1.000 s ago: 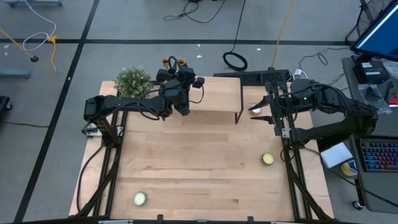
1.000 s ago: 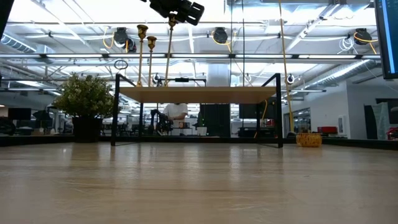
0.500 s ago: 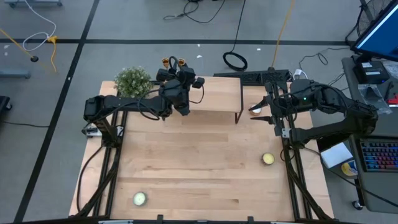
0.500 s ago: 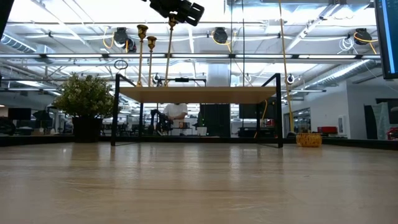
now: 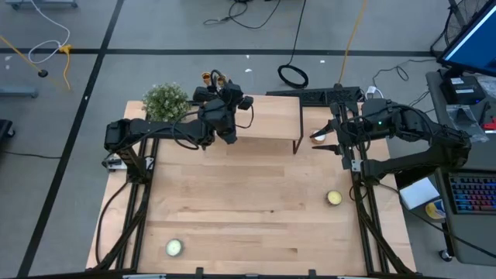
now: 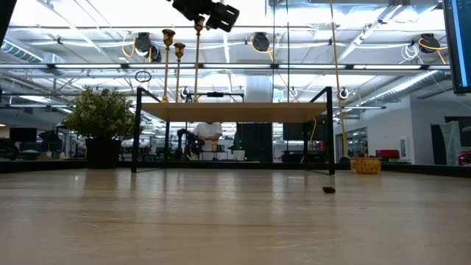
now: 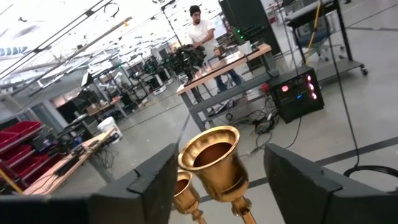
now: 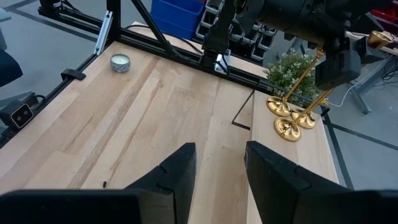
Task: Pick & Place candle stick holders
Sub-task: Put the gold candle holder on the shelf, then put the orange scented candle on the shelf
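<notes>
Pale wood shelf; slim gold candle stick holders.

Large open robotics lab or workshop. Shown by exposed ceiling trusses with strip lighting, long rows of workbenches loaded with equipment, red storage bins, and loose cables across a grey floor. Also a person standing at one bench.

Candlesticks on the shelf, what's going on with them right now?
The left claw is up at the top cup of one gold candlestick, fingers spread on either side with gaps showing, so nothing is gripped. All three candlesticks stand together on the raised shelf near the plant. The right claw waits open beside the shelf.
</notes>
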`<state>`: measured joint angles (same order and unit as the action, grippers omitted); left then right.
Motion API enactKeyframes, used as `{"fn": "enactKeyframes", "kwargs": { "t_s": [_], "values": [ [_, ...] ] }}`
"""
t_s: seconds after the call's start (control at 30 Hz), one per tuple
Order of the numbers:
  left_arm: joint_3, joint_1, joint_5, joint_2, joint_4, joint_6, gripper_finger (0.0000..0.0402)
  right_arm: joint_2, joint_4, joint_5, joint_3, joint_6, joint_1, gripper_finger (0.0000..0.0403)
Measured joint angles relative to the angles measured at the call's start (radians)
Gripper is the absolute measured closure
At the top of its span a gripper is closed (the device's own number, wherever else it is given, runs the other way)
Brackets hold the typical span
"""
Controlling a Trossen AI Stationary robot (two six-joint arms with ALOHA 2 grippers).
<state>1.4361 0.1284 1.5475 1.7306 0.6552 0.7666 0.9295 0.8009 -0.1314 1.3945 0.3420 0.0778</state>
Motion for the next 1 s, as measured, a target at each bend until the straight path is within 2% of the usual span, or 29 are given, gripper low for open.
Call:
{"fn": "enactKeyframes", "kwargs": {
  "t_s": [0.2,0.4,1.0],
  "values": [
    [0.000,-0.005,0.000,0.000,0.000,0.016,0.0114,0.000,-0.003,0.000,0.000,0.000,0.000,0.0273],
    [0.000,-0.014,0.000,0.000,0.001,0.018,0.0090,0.000,-0.003,0.000,0.000,0.000,0.000,0.0273],
    [0.000,-0.020,0.002,-0.022,0.005,0.021,0.0074,0.000,-0.003,0.000,0.000,0.000,0.000,0.0273]
  ]
}}
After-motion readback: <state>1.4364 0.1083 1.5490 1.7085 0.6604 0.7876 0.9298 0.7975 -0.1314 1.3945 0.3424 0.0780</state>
